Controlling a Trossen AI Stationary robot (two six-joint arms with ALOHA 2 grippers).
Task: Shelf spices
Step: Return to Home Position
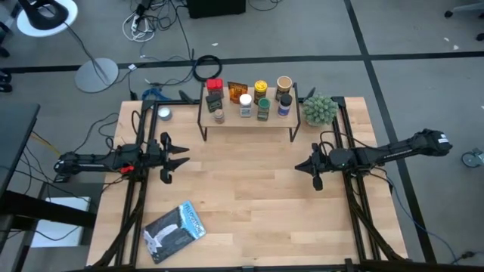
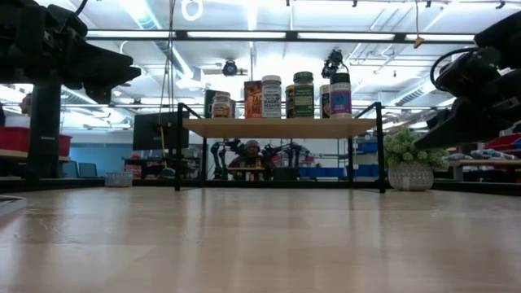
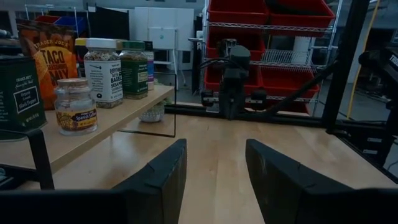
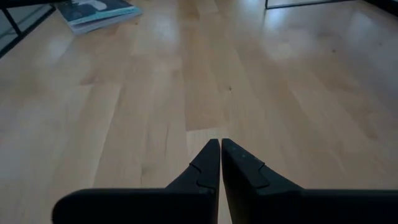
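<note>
Seen from above, the shelf [image 1: 246, 122] stands at the far middle of the table [image 1: 257, 211], with the spices [image 1: 246, 98] clustered on its board. A spiky plant [image 1: 320, 109] sits just beside its right end, and a flat packet [image 1: 175, 230] lies near the front left corner. The left gripper [image 1: 183, 156] hovers over the table's left side, jaws spread. The right gripper [image 1: 299, 166] hovers over the right side, and both are well apart from the shelf. From table height, the jars and tins stand upright in a row on the board, with both arms high at the picture's edges. The left wrist camera shows its jaws wide apart, the shelf's jars nearby. The right wrist camera shows its jaws pressed together above bare wood, pinching nothing.
</note>
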